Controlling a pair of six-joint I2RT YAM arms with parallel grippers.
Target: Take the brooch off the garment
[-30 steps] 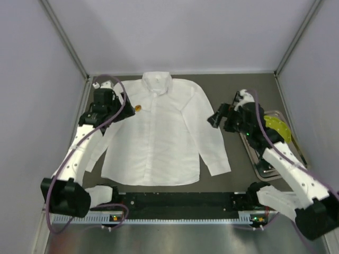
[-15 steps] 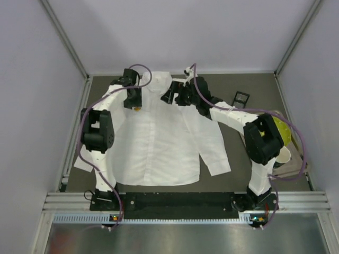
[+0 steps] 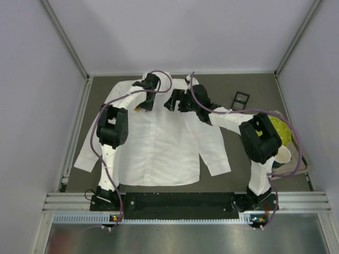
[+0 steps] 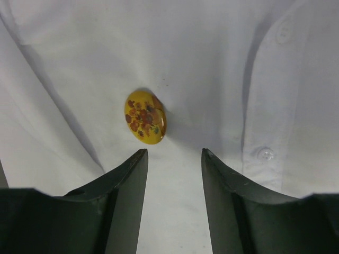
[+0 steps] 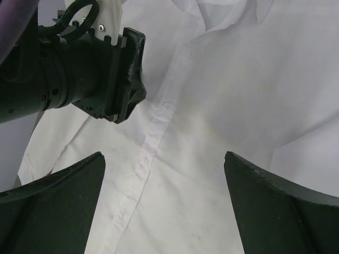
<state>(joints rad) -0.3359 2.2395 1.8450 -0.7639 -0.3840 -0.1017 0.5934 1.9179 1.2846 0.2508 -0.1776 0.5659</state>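
Note:
The garment point(image 3: 159, 143) is a white collared shirt lying flat, front up. The brooch point(image 4: 145, 124), a small round orange-gold pin, sits on the chest left of the button placket point(image 4: 265, 153). My left gripper point(image 4: 174, 152) hovers over the cloth, open with a narrow gap. The brooch lies just beyond its left fingertip, apart from it. In the top view this gripper point(image 3: 146, 102) is below the collar. My right gripper point(image 5: 164, 156) is wide open above the placket with nothing between its fingers. It point(image 3: 172, 100) faces the left wrist point(image 5: 79, 79).
A small black square box point(image 3: 241, 98) lies on the dark table right of the shirt. A metal tray point(image 3: 296, 166) at the right edge holds a yellow-green item point(image 3: 280, 132) and a white cup point(image 3: 283, 154). Grey walls close in three sides.
Both arms have swung in from the sides to the shirt's chest below the collar. The left jaws have narrowed, and the left gripper has moved right over the brooch.

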